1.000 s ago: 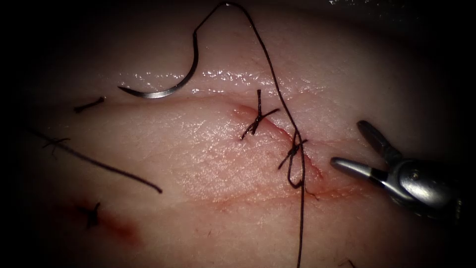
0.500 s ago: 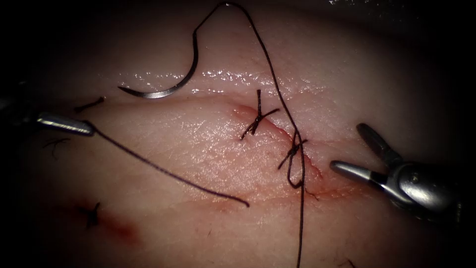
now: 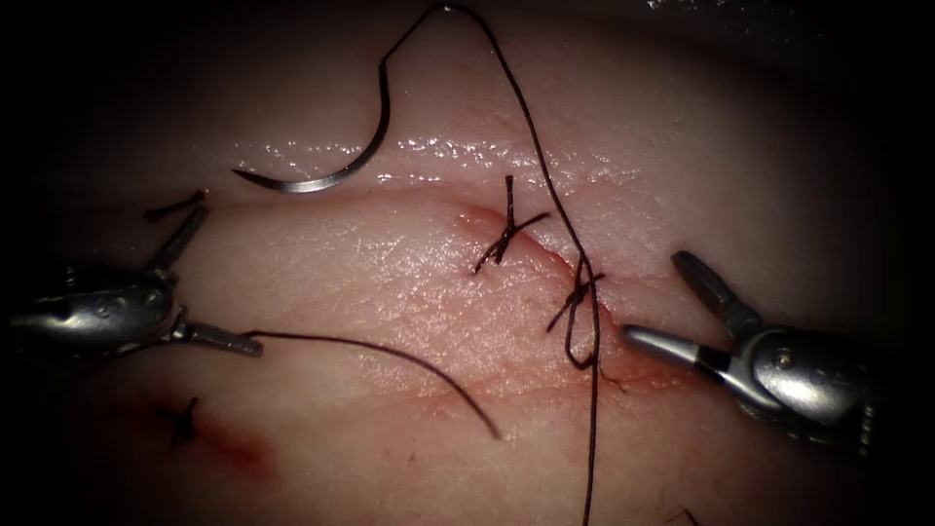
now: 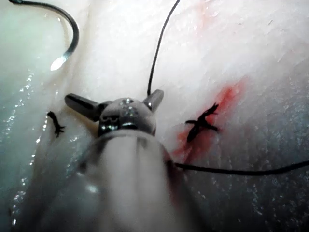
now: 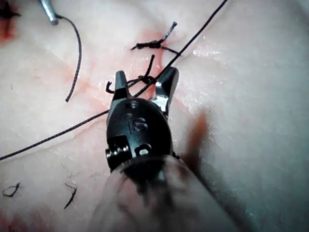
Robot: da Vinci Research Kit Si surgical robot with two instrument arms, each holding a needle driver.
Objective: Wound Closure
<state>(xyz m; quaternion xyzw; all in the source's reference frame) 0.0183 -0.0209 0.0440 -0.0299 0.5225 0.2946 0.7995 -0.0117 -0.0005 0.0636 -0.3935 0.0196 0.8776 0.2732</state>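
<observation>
Left end effector (image 3: 200, 282) advanced, spread beside loose thread (image 3: 390, 358).

— What lies behind the work?
— Very little. Darkness (image 3: 911, 117) closes in along every edge of the endoscope view and is deepest at the corners.
— And the light?
— It falls as one pool on the middle of the tissue (image 3: 321, 292), then fades toward the tissue's far edge and toward both sides.
— Any reflections?
— A band of wet glints (image 3: 429, 148) runs across the far half of the surface. A few pale specks (image 3: 682, 5) catch the light at the far edge, toward the right.
— And from the wrist views?
— There the lighting is strong. A glistening streak (image 4: 24, 101) shows on the surface in the left wrist view.
</observation>
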